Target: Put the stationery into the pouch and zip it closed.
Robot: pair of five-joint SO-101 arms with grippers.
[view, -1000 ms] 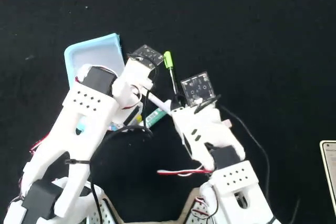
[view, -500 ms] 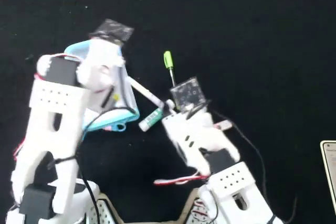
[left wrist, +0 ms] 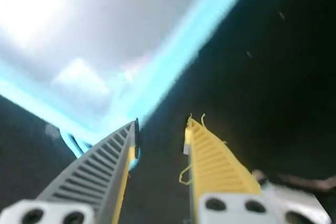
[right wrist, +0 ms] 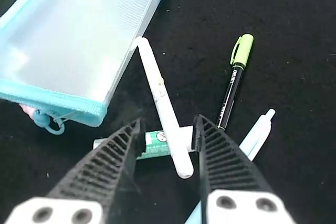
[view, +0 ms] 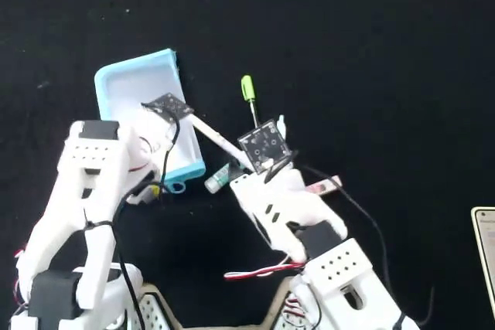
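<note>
Both left tool [left wrist: 160, 127] and right tool [right wrist: 168, 123] gape released; clench the right on the white plastic pen [right wrist: 157, 90] mid-barrel, four o'clock from the blue-edged translucent pouch [right wrist: 79, 30].

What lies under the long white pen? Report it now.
The long white pen lies across one end of a small green-and-white tube; the white tip of that end shows past the pen. Under the rest of the pen is the black table.
</note>
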